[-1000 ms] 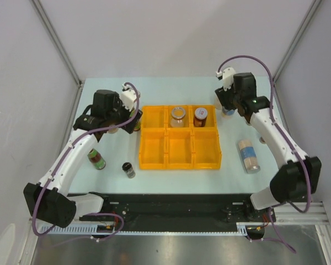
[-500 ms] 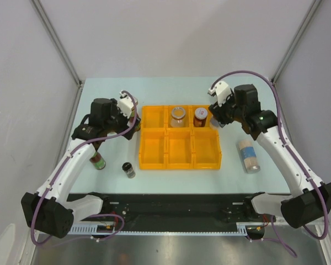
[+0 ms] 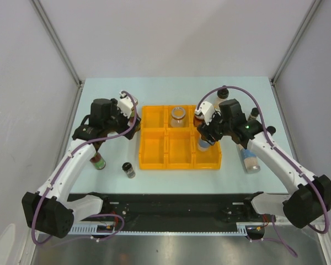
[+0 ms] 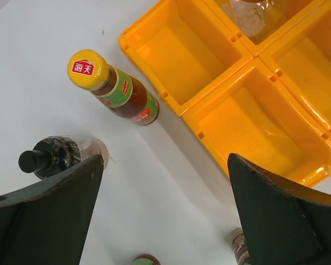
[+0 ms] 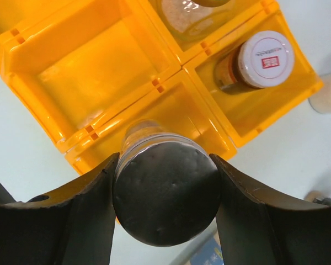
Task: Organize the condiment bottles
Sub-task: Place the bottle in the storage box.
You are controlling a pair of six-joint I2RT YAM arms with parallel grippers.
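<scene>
My right gripper [image 3: 205, 139] is shut on a clear jar with a dark lid [image 5: 165, 190]. It holds the jar upright over the front right compartment of the yellow tray [image 3: 179, 165]. A silver-lidded clear jar [image 3: 179, 115] stands in the back middle compartment. A white-lidded jar [image 5: 263, 58] stands in the back right one. My left gripper [image 4: 165, 221] is open and empty over the table left of the tray [image 4: 182, 110]. A yellow-capped sauce bottle [image 4: 121, 91] and a black-capped clear bottle [image 4: 55, 156] stand just beyond it.
A green-and-red bottle [image 3: 97, 160] and a black-capped jar [image 3: 129, 169] are at the front left. A blue-labelled shaker [image 3: 248, 157] lies right of the tray. More small bottles [image 3: 223, 95] stand at the back right, partly behind my right arm.
My right arm has carried the jar from the table's back right, left and forward to above the tray's front right compartment. The left arm shifted slightly.
</scene>
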